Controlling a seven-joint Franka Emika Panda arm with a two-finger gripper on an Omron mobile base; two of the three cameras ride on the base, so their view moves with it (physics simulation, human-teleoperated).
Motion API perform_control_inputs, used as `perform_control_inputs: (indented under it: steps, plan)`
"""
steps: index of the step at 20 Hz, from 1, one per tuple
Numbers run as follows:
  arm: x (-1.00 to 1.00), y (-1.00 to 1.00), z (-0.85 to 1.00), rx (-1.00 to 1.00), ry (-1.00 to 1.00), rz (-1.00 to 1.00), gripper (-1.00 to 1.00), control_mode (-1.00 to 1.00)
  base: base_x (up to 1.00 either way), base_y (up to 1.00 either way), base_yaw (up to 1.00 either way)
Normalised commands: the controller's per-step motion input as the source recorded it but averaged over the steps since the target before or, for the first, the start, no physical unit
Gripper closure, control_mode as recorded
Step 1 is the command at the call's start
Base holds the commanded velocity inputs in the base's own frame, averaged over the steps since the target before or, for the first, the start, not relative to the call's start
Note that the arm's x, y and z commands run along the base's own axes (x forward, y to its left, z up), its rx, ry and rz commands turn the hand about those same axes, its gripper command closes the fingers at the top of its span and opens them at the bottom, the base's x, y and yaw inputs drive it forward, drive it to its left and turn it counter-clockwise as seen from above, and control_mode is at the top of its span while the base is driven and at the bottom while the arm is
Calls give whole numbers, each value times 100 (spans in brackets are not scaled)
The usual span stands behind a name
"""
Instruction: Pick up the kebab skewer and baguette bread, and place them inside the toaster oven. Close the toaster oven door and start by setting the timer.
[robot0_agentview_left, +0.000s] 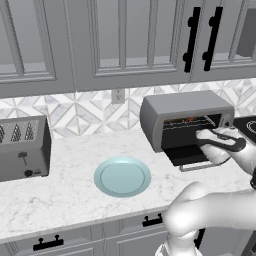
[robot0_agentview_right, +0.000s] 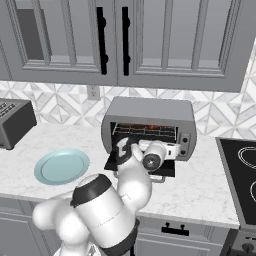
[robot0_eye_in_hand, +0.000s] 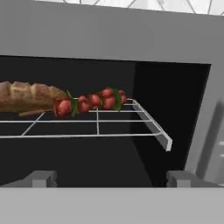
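I see the toaster oven (robot0_agentview_left: 186, 119) at the back of the worktop (robot0_agentview_left: 75, 200), against the wall, its door (robot0_agentview_left: 192, 156) folded down in front of it. Inside, on the wire rack (robot0_eye_in_hand: 96, 124), the baguette bread (robot0_eye_in_hand: 28, 98) lies to the left and the kebab skewer (robot0_eye_in_hand: 89, 102) to its right, their ends touching. A plate (robot0_agentview_left: 122, 176) sits on the worktop to the oven's left and nearer me. A slotted toaster (robot0_agentview_left: 22, 147) stands further left. A stovetop (robot0_agentview_right: 240, 175) lies right of the oven. Wall cabinets (robot0_agentview_left: 120, 40) hang above.
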Motion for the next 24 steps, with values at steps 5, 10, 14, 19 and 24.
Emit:
perform_control_inputs:
  steps: [5, 10, 14, 19, 24]
  plan:
    - [-54, -52, 29, 0, 8, 0, -100, -100, 0, 0, 0]
    - [-76, -33, 1, 0, 3, 2, -100, -100, 0, 0, 0]
    - [-81, -15, 0, 0, 4, 3, -100, -100, 0, 0, 0]
    - [-74, -1, 0, -1, 7, 4, -100, -100, 0, 0, 0]
    - [-65, 0, 0, -1, 13, 6, -100, -100, 0, 0, 0]
